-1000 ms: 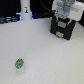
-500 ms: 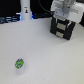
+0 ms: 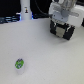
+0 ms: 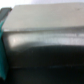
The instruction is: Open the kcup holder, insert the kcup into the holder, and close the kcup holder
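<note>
The kcup (image 3: 19,64), a small white pod with a green lid, stands alone on the white table near the front, at the exterior view's left. The black kcup holder (image 3: 62,32) sits at the back on the exterior view's right, its drawer fronts shut as far as I can tell. My gripper (image 3: 62,22) hangs directly over the holder, far from the kcup; its fingers merge with the black case, so their state is unclear. The wrist view is filled by the holder's blurred surface, beige-grey and shiny above and dark below (image 4: 47,47), very close, with no fingers showing.
A tall white bottle-like post (image 3: 25,11) stands at the back at the exterior view's left. The white table (image 3: 47,57) stretches between the kcup and the holder. A teal strip (image 4: 2,47) shows at the wrist view's edge.
</note>
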